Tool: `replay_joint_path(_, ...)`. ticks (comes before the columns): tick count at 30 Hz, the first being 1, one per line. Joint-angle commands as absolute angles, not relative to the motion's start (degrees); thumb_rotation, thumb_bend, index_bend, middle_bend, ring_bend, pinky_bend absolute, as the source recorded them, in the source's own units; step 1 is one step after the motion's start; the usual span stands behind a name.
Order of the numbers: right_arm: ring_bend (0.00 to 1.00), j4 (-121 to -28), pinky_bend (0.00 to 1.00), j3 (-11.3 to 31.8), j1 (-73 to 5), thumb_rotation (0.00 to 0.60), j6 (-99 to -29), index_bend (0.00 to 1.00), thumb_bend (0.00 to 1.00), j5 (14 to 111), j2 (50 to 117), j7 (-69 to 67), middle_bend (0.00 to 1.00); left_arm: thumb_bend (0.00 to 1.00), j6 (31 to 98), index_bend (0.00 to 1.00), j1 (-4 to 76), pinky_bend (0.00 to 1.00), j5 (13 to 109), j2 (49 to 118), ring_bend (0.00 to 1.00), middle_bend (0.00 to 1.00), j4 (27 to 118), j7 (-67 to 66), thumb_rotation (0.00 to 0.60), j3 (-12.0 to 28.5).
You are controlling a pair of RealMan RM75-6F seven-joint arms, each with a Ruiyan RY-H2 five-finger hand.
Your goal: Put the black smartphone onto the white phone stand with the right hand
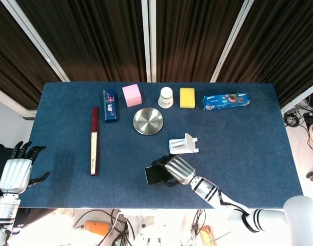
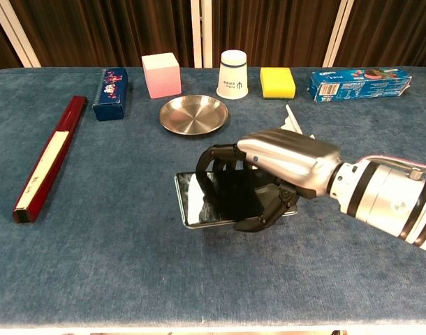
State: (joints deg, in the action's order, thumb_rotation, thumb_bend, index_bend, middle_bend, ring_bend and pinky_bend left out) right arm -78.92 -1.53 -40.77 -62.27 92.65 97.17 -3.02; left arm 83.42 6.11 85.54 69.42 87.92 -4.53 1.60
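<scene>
Black smartphone (image 2: 209,198): gripped in the right hand, screen up, apparently raised just off the tabletop at the near centre, free end pointing to the left.
Right hand (image 2: 276,174): closed over the phone's right half, fingers (image 2: 216,159) over the far edge, thumb under the near edge.
White phone stand (image 1: 183,144): just behind the hand; in the chest view only a tip shows above the knuckles.
Left hand (image 1: 15,171): off the tabletop's left edge, holding nothing, fingers apart.
Tabletop (image 2: 115,265): blue cloth; steel dish (image 2: 194,114), pink block (image 2: 161,74), white cup (image 2: 232,73), yellow sponge (image 2: 277,82) and cookie box (image 2: 360,82) well behind the stand.
Risk, grip: hold only on one half, so phone likely to tip or slide out during carry.
Risk, stand: light and close, so knuckles or phone edge may knock it over or push it away.
</scene>
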Motion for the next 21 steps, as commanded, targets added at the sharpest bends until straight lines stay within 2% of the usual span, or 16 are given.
replay_joint_path(1,0.39,-81.10,0.46,-1.43,-40.54,0.600,-65.85,0.72,0.42,95.53,93.22,-10.63,0.50,0.10,83.44,0.22,6.10,0.00,85.57,69.31,0.10,0.24,88.02,-4.56,0.600,1.59)
replay_joint_path(11,0.39,-82.69,0.45,-1.17,-38.42,0.600,-75.15,0.72,0.42,98.28,83.45,-35.15,0.50,0.10,83.65,0.22,6.08,0.00,85.57,69.01,0.10,0.24,88.57,-4.82,0.600,1.68)
replay_joint_path(15,0.39,-77.20,0.45,0.12,-38.11,0.600,-75.77,0.71,0.42,96.13,82.54,-45.84,0.50,0.10,83.34,0.22,6.13,0.00,85.36,68.99,0.10,0.24,88.66,-4.99,0.600,1.62)
replay_joint_path(21,0.39,-66.24,0.43,1.36,-39.43,0.600,-74.63,0.71,0.42,95.25,85.72,-57.84,0.50,0.10,83.34,0.22,6.13,0.00,85.28,68.74,0.10,0.24,89.47,-5.53,0.600,1.65)
